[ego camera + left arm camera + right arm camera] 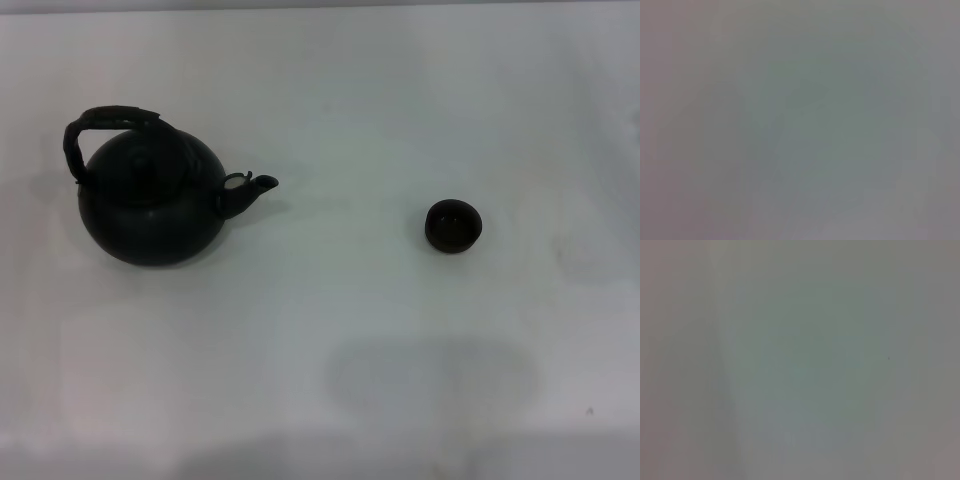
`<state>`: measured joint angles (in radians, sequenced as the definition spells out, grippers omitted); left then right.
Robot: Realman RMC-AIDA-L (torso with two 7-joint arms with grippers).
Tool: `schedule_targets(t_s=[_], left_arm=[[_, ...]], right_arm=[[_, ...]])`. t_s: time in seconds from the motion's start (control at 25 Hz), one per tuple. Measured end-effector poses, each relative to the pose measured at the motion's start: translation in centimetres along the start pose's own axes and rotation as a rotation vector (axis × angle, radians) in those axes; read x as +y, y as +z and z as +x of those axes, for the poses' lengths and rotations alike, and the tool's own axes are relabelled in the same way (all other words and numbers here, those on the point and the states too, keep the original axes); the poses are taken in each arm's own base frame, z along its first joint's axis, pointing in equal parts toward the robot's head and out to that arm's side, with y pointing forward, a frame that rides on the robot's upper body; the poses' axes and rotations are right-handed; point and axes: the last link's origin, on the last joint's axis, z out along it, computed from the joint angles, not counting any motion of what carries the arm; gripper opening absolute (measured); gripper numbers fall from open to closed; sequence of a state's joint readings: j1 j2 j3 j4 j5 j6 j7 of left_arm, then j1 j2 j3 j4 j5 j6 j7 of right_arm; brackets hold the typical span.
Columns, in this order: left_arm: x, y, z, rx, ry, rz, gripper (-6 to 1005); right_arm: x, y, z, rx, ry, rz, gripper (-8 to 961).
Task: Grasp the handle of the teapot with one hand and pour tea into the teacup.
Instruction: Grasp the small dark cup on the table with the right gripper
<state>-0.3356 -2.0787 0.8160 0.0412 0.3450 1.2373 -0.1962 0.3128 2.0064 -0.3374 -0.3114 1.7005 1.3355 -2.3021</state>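
The round matte black teapot (152,205) stands upright on the white table at the left in the head view. Its short spout (250,190) points right toward the teacup. Its dark arched handle (108,125) rises over the knobbed lid, leaning to the far left side. The small dark teacup (453,225) stands upright to the right of the pot, well apart from it. Neither gripper nor arm shows in the head view. Both wrist views show only a plain grey-white surface, with no fingers and no objects.
The white table (330,330) stretches from the front edge to the far edge of the head view. Soft grey shadows lie on it near the front, below the cup.
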Motion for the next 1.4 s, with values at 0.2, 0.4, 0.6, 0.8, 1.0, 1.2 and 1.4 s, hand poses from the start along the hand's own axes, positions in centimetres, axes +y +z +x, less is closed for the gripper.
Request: schedule_targets(t_s=[0.2, 0.4, 0.6, 0.8, 1.0, 1.2, 1.4], left_arm=[[0.0, 0.3, 0.3, 0.01, 0.002, -0.003, 872], [0.1, 0.4, 0.2, 0.007, 0.002, -0.004, 872], [0.1, 0.6, 0.4, 0.01, 0.004, -0.005, 871], [0.0, 0.6, 0.0, -0.017, 0.005, 0.001, 871], [0.1, 0.8, -0.2, -0.033, 0.003, 0.001, 871], [0.6, 1.2, -0.1, -0.031, -0.002, -0.009, 872], [0.8, 1.3, -0.1, -0.03, -0.004, -0.012, 872]], right_arm=[[0.0, 0.0, 0.0, 0.0, -0.011, 0.001, 860], [-0.1, 0.2, -0.1, 0.0, -0.014, 0.001, 861], [0.1, 0.5, -0.2, 0.004, -0.029, -0.013, 861], [0.3, 0.8, -0.6, 0.024, -0.06, -0.067, 862], [1.8, 1.7, -1.2, 0.078, -0.13, -0.24, 862], [5.1, 3.1, -1.5, 0.151, -0.242, -0.499, 863], [7.6, 4.3, -1.5, 0.238, -0.276, -0.677, 863]])
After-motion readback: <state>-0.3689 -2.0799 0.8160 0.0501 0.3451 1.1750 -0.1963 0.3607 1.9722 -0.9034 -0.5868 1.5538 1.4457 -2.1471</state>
